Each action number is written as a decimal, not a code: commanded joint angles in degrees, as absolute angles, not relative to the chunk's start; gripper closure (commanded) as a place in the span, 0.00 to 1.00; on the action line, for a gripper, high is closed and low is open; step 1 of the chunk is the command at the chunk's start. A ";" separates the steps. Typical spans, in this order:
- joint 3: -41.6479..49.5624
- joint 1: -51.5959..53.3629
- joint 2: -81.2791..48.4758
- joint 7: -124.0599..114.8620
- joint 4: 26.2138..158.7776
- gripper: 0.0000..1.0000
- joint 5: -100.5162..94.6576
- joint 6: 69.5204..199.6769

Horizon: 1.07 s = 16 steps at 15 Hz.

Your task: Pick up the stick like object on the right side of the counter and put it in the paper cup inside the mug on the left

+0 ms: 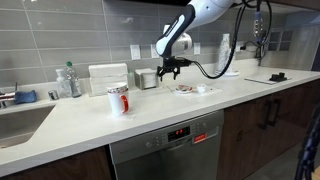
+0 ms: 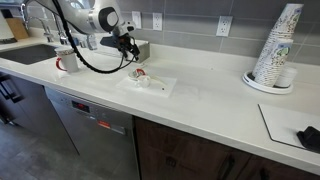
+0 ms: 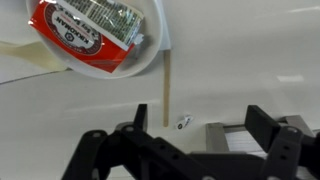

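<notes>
In an exterior view, the mug (image 1: 113, 102) with the paper cup (image 1: 118, 90) in it stands at nine o'clock from the gripper (image 1: 168, 68), well apart on the surface (image 1: 90, 125). In the wrist view, the stick (image 3: 167, 90) lies flat just beside a white dish (image 3: 152, 50), with its long axis running twelve to six o'clock. The gripper hangs wide open and empty. We judge the jaws should shift toward nine o'clock to straddle the stick squarely before descending and closing.

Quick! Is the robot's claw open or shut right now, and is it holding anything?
Black gripper: open, holding nothing. The thin wooden stick lies on the pale off-white counter beneath it.
</notes>
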<state>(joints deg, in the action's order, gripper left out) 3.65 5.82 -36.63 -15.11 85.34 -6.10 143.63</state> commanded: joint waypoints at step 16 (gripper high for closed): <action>4.56 4.63 -39.03 -11.41 85.27 0.00 -7.05 150.50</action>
<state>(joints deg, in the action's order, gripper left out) 4.66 5.70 -37.08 -13.97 85.35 -7.12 146.88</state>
